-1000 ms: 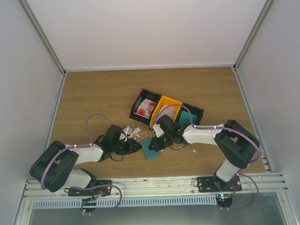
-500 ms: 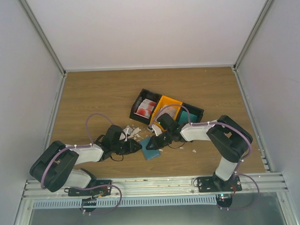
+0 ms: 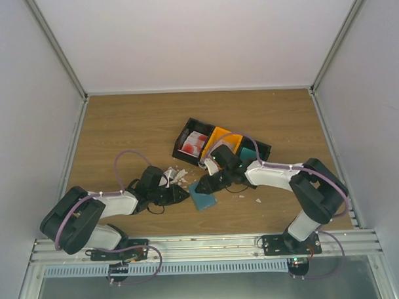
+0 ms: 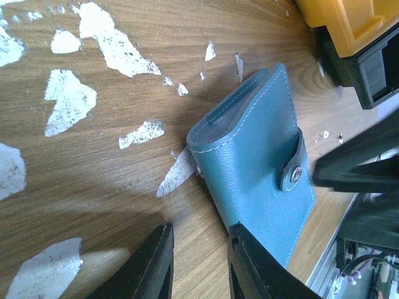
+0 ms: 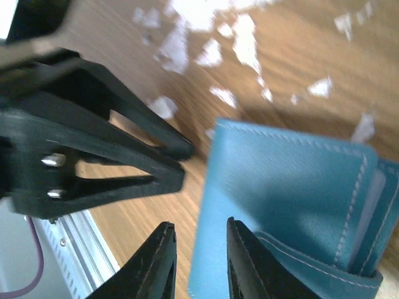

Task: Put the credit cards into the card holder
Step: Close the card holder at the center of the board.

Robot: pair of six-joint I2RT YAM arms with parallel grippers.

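1. Table [image 3: 120,126]: the bin row [image 3: 220,143] stands far of centre. The credit cards [image 3: 196,144] lie in its left black bin, none transferred.
2. Right fingers [image 5: 168,243]: together a second ago, now parted over the card holder [image 3: 204,199]. It lies closed at near centre, and I judge opening comes next.
3. Left fingers [image 4: 237,249]: apart, nothing between, unchanged.
4. Writing: none legible, only a plain snap stud [image 4: 293,176].

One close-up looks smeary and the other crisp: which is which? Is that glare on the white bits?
Left wrist view: crisp, stitching on the card holder shows; hard light bleaches the white scraps, and a shadow darkens the table below. Right wrist view: soft throughout, the left gripper and scraps smeared. Top view: even light, no glare.
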